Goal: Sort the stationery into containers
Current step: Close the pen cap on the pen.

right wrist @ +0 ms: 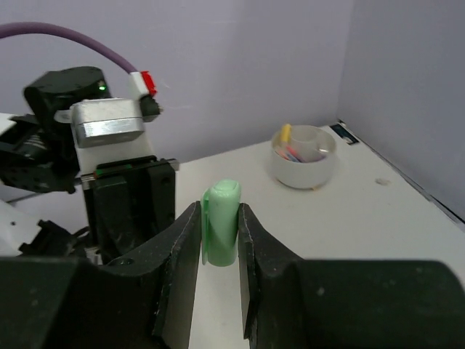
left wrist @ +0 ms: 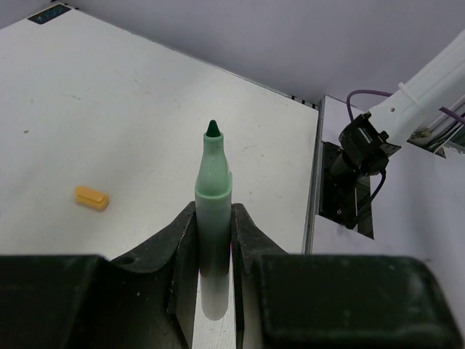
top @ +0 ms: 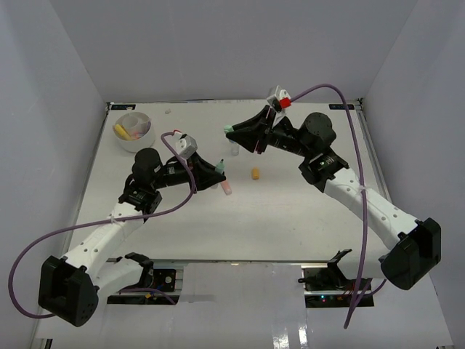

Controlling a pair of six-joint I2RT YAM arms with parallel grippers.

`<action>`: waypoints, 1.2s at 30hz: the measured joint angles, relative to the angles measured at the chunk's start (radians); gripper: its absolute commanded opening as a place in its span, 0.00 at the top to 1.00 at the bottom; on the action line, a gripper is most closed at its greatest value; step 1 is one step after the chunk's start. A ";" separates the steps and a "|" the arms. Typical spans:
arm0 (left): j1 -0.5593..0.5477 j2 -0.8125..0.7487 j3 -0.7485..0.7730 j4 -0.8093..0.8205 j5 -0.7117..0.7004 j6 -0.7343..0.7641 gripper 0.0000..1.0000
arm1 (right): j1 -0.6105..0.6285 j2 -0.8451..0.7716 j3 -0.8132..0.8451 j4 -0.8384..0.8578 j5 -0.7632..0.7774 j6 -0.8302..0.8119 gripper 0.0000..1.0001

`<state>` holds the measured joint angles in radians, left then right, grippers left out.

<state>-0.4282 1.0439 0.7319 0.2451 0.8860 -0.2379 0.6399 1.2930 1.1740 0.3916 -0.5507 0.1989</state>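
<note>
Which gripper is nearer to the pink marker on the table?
Left. The left gripper is close on the pink marker's far side; the right gripper is much farther back.

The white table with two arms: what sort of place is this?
Probably a robotics lab test cell: plain panels wall in a white table, two cabled arms are bolted at its edge, with a tub of stationery.

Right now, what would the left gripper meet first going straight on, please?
Probably the right-hand wall, marker tip first; the eraser and the right arm lie off to either side of that line. Depth is unclear.
</note>
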 measured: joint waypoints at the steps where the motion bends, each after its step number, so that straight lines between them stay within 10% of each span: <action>1: 0.000 -0.010 -0.011 0.021 0.008 -0.002 1.00 | 0.009 0.003 -0.009 0.035 -0.027 0.022 0.87; 16: 0.000 -0.146 -0.165 0.241 0.040 -0.053 0.98 | 0.128 0.077 -0.142 0.458 -0.192 0.256 0.87; 36: 0.000 -0.190 -0.237 0.470 -0.033 -0.157 0.97 | 0.142 0.085 -0.164 0.581 -0.196 0.326 0.87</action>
<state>-0.4282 0.8539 0.4953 0.7155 0.8528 -0.3946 0.7822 1.3785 1.0096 0.9722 -0.7471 0.5251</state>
